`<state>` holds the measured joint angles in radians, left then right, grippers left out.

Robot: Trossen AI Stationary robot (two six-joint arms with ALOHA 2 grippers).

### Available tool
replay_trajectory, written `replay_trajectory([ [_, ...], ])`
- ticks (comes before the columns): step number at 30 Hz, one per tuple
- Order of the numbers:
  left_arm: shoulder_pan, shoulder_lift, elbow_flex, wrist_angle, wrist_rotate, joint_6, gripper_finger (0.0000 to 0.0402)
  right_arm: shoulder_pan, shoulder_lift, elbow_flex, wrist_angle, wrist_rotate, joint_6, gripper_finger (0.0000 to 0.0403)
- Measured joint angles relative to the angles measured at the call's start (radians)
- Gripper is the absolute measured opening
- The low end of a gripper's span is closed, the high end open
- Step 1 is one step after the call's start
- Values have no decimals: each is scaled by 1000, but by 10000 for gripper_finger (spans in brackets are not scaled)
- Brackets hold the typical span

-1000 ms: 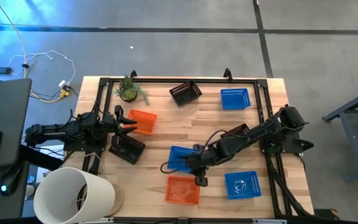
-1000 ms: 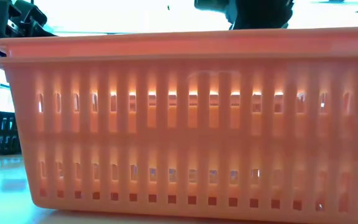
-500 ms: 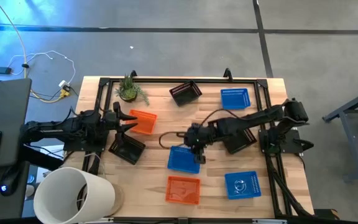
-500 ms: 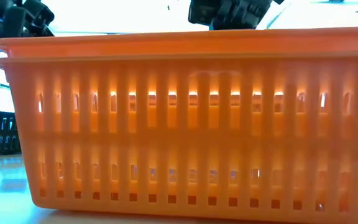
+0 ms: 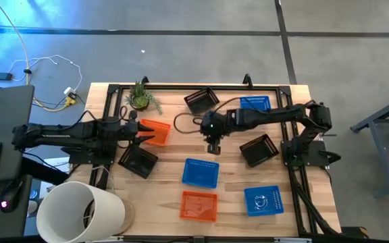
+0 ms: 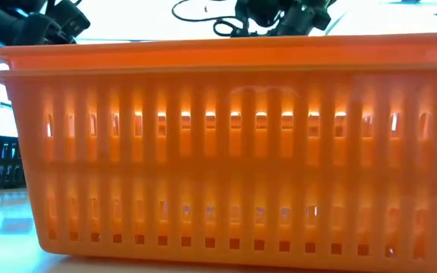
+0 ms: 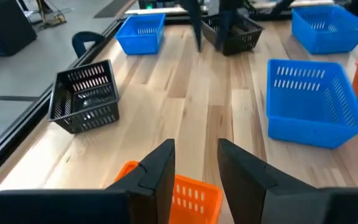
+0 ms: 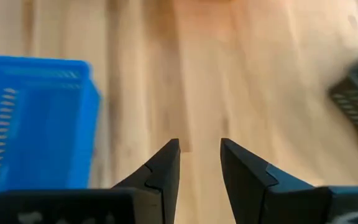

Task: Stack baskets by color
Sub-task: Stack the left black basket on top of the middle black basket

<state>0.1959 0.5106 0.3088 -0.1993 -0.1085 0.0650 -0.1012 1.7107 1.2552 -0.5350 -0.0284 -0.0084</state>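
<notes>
My right jaws [image 5: 211, 144] hang spread and empty over bare bench [image 5: 235, 182] at mid-frame, the blue basket [image 5: 201, 173] just below them. My left jaws [image 5: 142, 132], spread, hover over the orange basket [image 5: 154, 132] at left. I should centre over a wall before closing, I judge

The high view looks straight down on the whole table [image 5: 161, 145] from well above. The low view sits at table-top height, pressed close to an orange basket [image 6: 226, 144] that fills it. The left wrist view faces across the table toward the far blue basket [image 7: 140, 32], which the high view shares. The right wrist view looks steeply down at bare wood.
</notes>
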Motion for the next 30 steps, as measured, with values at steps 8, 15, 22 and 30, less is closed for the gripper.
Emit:
replay_trajectory([
  [8,0,108,76,1,0,79,144,-60,0,0,0,58,-60,103],
  [15,0,165,101,7,35,96,185,-86,1,19,-8,81,-104,103],
  [22,-1,230,102,-18,198,95,187,-83,1,34,-8,79,-128,103],
  [30,-55,300,102,-24,204,93,180,-82,1,34,-33,78,-96,103],
])
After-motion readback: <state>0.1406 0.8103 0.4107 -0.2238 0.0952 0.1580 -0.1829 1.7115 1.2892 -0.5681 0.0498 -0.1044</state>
